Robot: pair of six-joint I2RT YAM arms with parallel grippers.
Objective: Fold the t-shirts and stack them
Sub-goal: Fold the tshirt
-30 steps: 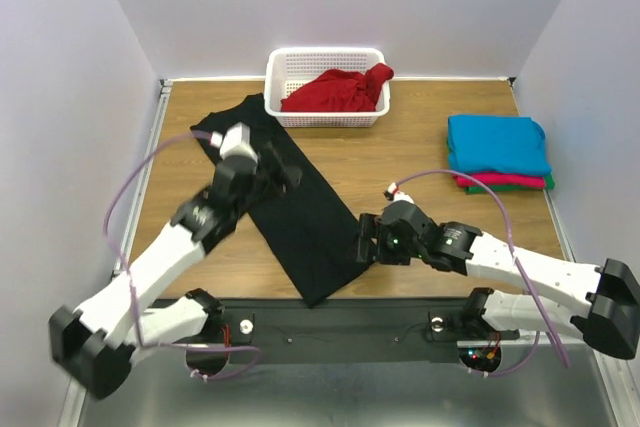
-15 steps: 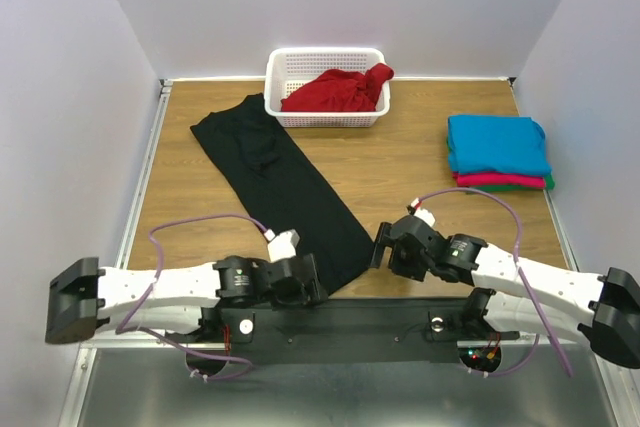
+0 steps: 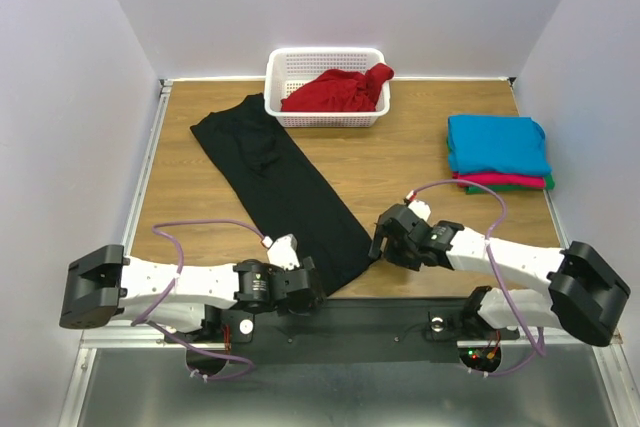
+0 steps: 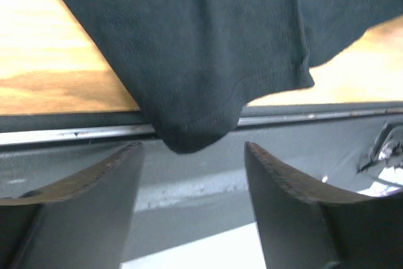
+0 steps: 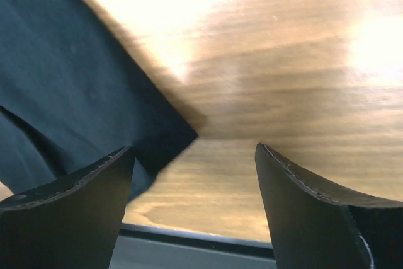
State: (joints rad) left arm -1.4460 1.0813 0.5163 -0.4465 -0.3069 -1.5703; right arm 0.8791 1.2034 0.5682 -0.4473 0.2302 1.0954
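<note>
The black t-shirt (image 3: 285,187) lies folded into a long strip, running diagonally from the back left to the table's front edge. My left gripper (image 3: 312,287) is open and empty at the strip's near corner (image 4: 195,137), which hangs over the front rail. My right gripper (image 3: 379,243) is open and empty beside the strip's right corner (image 5: 170,140). A red t-shirt (image 3: 338,90) lies crumpled in the white basket (image 3: 325,117). Folded turquoise-blue (image 3: 497,144), pink-red (image 3: 490,180) and green (image 3: 520,186) t-shirts are stacked at the right.
The white lattice basket stands at the back centre against the wall. The black front rail (image 3: 380,312) runs along the table's near edge. Bare wood (image 3: 400,157) lies between the black shirt and the stack.
My left arm has swung from the shirt's upper middle down to its near corner at the front edge. My right gripper has drawn back a little to the right and then edged nearer again.
</note>
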